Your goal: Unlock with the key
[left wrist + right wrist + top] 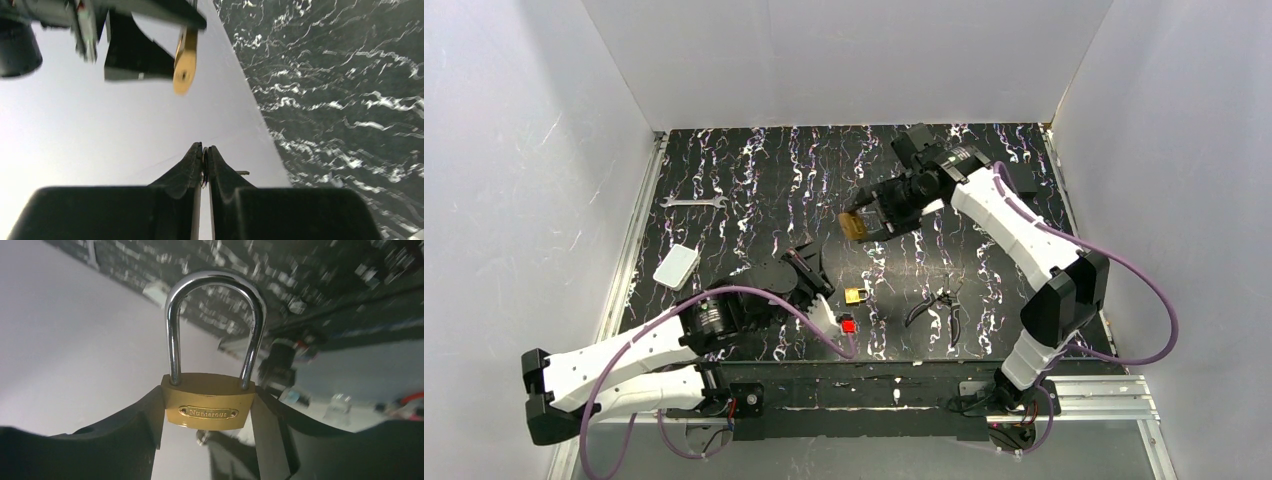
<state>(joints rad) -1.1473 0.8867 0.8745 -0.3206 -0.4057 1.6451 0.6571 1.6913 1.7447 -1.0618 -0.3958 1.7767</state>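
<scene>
Silver wrench [694,202] back left, white block [676,266] nearer, black-handled pliers [939,305] front right, small red object [848,325]

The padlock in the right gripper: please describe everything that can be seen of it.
The padlock has a brass-coloured body with an oval plate reading "Numerous" and a shiny silver shackle. Both legs of it are seated in the body, so it looks locked. The right gripper clamps the body's two sides between its black fingers, with the shackle pointing back toward the wrist. In the top view it is held above the table.
</scene>
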